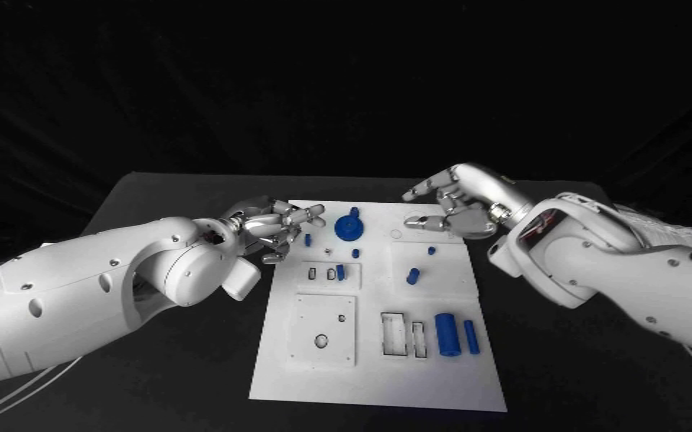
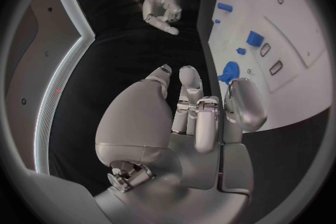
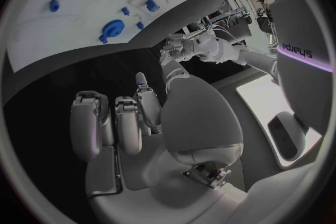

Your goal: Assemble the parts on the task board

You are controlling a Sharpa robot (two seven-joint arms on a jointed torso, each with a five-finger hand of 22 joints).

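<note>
The board (image 1: 378, 372) lies on the black table (image 1: 173, 202), near edge closest. Two blue cylinders (image 1: 447, 333) lie by its right edge, long axes running toward the far edge. A round knobbed part (image 1: 348, 226) stands near the far edge. The left hand (image 1: 271, 224) hovers at the far left corner, fingers curled in, holding nothing; the right hand (image 1: 450, 202), at the far right corner (empty too), keeps its fingers loosely apart. Risk, I judge: a curled finger nudging the small pegs (image 1: 307, 240) close by
</note>
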